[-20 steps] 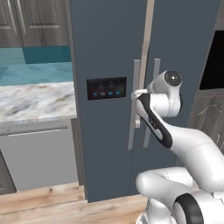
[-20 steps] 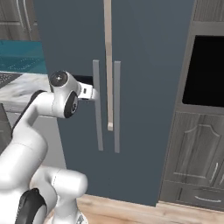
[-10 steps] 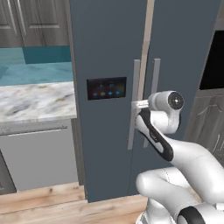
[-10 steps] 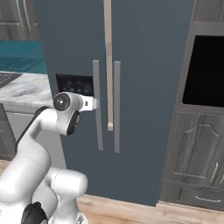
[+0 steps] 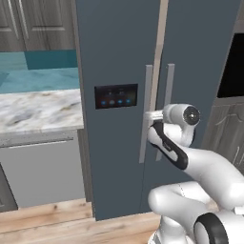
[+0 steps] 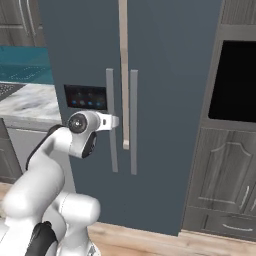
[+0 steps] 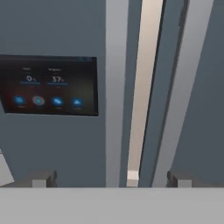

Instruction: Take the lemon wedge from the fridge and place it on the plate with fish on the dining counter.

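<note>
The slate-blue fridge (image 5: 114,52) (image 6: 170,75) (image 7: 52,26) stands right in front of me, with a pale strip showing between its two doors. My gripper (image 5: 151,116) (image 6: 116,121) (image 7: 111,179) is open and level with the left door's long grey handle (image 5: 146,114) (image 6: 111,120) (image 7: 117,87). In the hand view that handle runs between the two fingertips (image 7: 43,178), and whether they touch it I cannot tell. The black blue-lit panel (image 5: 116,96) (image 6: 85,97) (image 7: 48,85) is just left of it. The lemon wedge is hidden. The plate and dining counter are out of view.
A marble worktop (image 5: 38,107) with a grey appliance front (image 5: 43,167) under it adjoins the fridge on the left. A black oven window (image 6: 235,80) and grey wood-grain cupboards (image 6: 220,175) stand to the right. Wooden floor (image 5: 47,219) lies below.
The hand has come down along the fridge front, from near the handle tops to about their middle. The jaws have stayed open.
</note>
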